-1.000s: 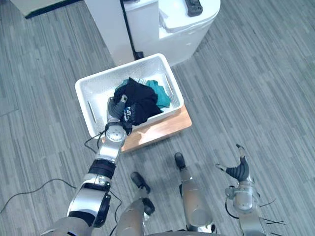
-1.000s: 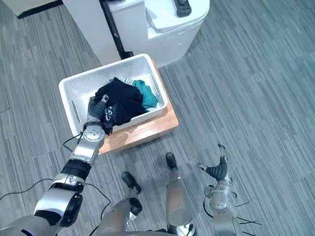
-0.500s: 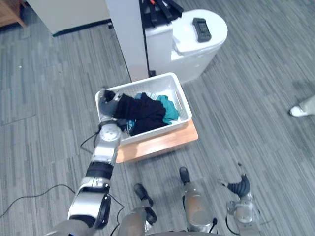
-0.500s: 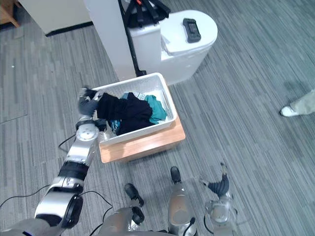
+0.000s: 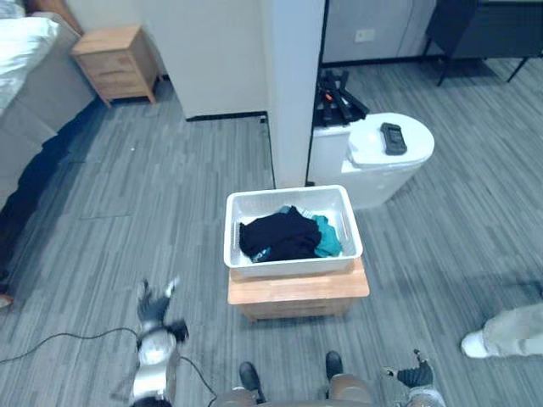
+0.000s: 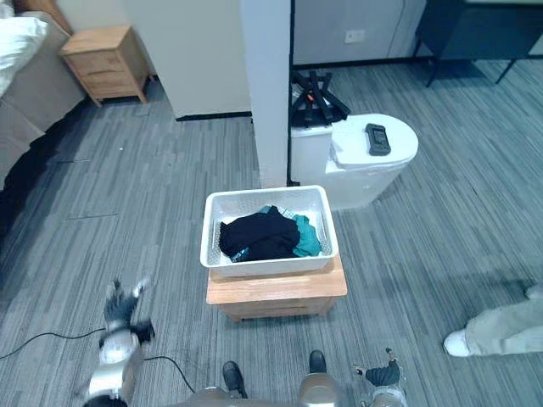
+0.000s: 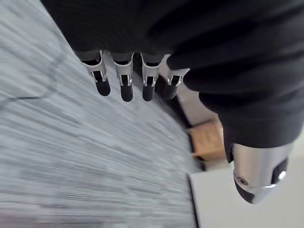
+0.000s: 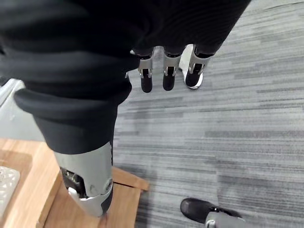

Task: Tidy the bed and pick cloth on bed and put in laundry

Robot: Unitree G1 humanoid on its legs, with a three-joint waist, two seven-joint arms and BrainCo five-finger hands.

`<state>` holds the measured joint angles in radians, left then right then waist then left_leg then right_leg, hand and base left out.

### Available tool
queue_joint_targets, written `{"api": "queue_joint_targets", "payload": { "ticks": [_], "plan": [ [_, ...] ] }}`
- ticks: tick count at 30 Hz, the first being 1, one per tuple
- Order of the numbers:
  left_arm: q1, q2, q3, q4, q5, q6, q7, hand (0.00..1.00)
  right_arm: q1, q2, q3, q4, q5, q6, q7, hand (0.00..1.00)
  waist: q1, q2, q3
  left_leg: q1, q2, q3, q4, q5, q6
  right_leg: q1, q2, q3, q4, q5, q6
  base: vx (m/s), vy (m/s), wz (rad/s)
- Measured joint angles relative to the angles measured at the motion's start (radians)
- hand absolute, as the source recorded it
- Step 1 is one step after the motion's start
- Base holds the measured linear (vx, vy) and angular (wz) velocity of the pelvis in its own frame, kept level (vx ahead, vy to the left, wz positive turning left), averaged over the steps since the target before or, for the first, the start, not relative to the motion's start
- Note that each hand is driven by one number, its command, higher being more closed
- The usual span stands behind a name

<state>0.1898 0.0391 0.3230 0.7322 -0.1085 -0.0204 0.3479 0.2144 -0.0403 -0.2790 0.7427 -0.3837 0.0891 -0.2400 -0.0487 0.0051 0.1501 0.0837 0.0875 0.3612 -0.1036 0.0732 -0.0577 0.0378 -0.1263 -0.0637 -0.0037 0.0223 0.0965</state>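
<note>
In the head view your left hand (image 5: 153,307) sits low over the grey floor (image 5: 102,220), arm down at your side, fingers spread and empty. Well off to its right the white laundry basket (image 5: 293,261) stands on a wooden stool (image 5: 297,297), the dark cloth (image 5: 276,237) heaped inside beside a teal cloth (image 5: 327,241). Your right hand (image 5: 416,375) hangs low, the stool forward and left of it. In the left wrist view the fingers (image 7: 126,83) run straight, thumb (image 7: 259,175) apart, holding nothing. In the right wrist view the fingers (image 8: 166,76) are straight too, thumb (image 8: 88,187) over the stool's edge, nothing held
</note>
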Motion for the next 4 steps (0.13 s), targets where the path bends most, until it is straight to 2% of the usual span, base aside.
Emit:
{"api": "queue_joint_targets", "payload": {
  "ticks": [1,4],
  "plan": [
    [0.023,-0.019,0.017,0.053,0.001,0.013,-0.004,0.0,-0.008,0.004,-0.01,0.038,0.008,0.001,0.001,0.0,0.009,-0.003,-0.011,-0.001,-0.001,-0.003,0.0,-0.001,0.001,0.002,0.0,0.0,0.0,-0.004,0.001,-0.03,0.011,0.09],
    [0.047,-0.043,0.041,0.126,0.001,0.02,-0.02,0.0,-0.03,0.013,-0.05,0.092,0.025,0.003,0.001,0.0,0.009,-0.002,-0.024,0.0,-0.004,-0.008,0.0,-0.001,0.001,0.002,0.0,0.004,-0.001,-0.009,0.0,-0.03,0.012,0.08]
  ]
}}
